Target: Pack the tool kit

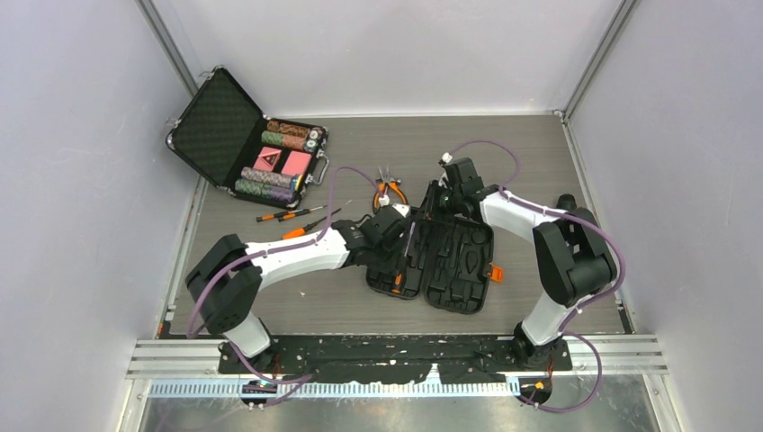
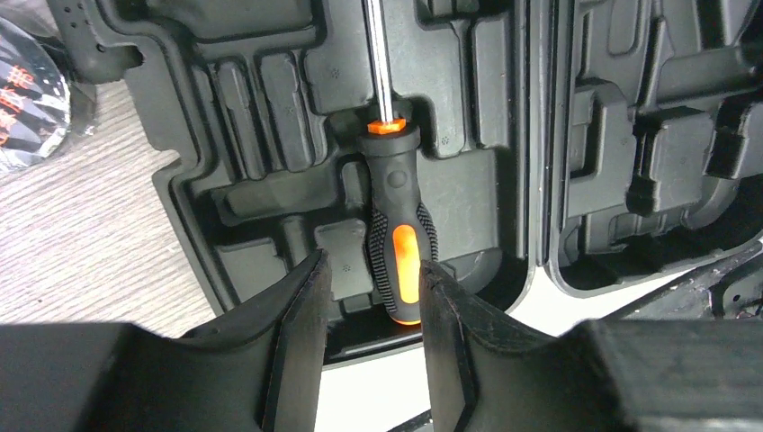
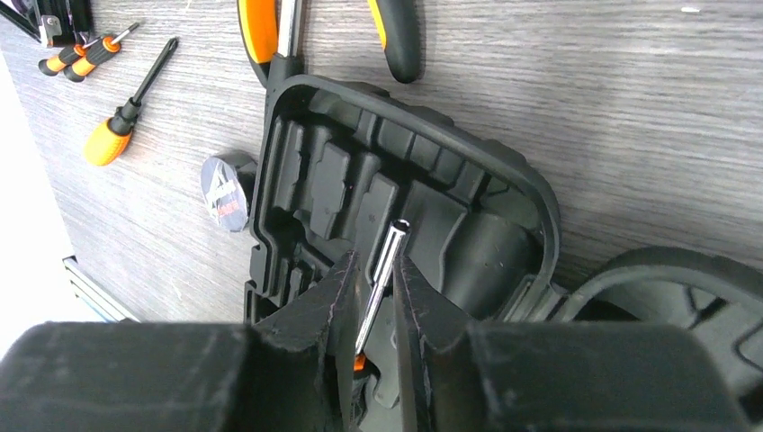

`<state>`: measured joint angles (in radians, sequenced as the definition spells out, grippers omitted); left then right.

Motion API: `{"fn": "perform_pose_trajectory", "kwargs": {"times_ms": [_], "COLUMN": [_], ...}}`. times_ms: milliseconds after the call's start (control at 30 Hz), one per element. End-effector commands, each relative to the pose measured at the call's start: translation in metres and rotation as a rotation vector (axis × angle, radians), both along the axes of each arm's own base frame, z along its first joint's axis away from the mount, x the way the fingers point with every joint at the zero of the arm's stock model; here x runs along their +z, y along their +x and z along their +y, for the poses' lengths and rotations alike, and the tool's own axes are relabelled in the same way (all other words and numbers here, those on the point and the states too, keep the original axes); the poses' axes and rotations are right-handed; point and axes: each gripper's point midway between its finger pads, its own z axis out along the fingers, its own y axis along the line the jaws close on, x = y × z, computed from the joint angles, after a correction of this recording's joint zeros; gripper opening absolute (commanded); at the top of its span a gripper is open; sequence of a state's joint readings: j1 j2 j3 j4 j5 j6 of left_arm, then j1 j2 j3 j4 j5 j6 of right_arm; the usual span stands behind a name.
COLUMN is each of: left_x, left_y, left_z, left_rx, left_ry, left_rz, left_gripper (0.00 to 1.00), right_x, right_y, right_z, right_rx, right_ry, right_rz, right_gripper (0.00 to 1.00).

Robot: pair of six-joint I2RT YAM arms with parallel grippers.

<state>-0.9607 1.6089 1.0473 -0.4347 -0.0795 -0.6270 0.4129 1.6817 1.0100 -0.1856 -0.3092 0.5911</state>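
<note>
Loose screwdrivers (image 1: 288, 216) and pliers (image 1: 389, 191) lie on the counter (image 1: 558, 171), not packed. Left tool (image 2: 373, 267) is part open, jaws either side of the handle of a screwdriver (image 2: 402, 243) lying in its slot. Tool kit (image 1: 463, 261) sits open flat, mid-counter. Right tool (image 3: 375, 265) is narrow around the shaft; can't tell if it's pinching. Risk: a jaw snags on lift-off and the screwdriver pops out; a half-seated shaft would block the lid.
</note>
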Motion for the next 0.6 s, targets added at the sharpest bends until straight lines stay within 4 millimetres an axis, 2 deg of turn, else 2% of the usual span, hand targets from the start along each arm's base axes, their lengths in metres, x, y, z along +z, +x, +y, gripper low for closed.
{"fn": "perform_pose_trajectory", "kwargs": {"times_ms": [0,233,567], "left_x": [0.01,-0.002,-0.02], "left_y": [-0.002,-0.008,-0.015], "left_z": [-0.014,-0.019,-0.015], "left_rx": [-0.038,-0.054,-0.059], "left_ry": [-0.017,0.025,0.1], "left_rz": [0.022,0.07,0.147], "left_gripper": [0.41,0.38,0.16], "right_x": [0.013,-0.011,-0.036], "right_y": [0.018,0.015,0.003], "right_z": [0.014,0.016,0.008], "right_rx": [0.0,-0.006,-0.007], "right_ry": [0.07,0.066,0.02], "right_rz": [-0.052,0.003,0.068], "right_gripper": [0.25,0.22,0.18]}}
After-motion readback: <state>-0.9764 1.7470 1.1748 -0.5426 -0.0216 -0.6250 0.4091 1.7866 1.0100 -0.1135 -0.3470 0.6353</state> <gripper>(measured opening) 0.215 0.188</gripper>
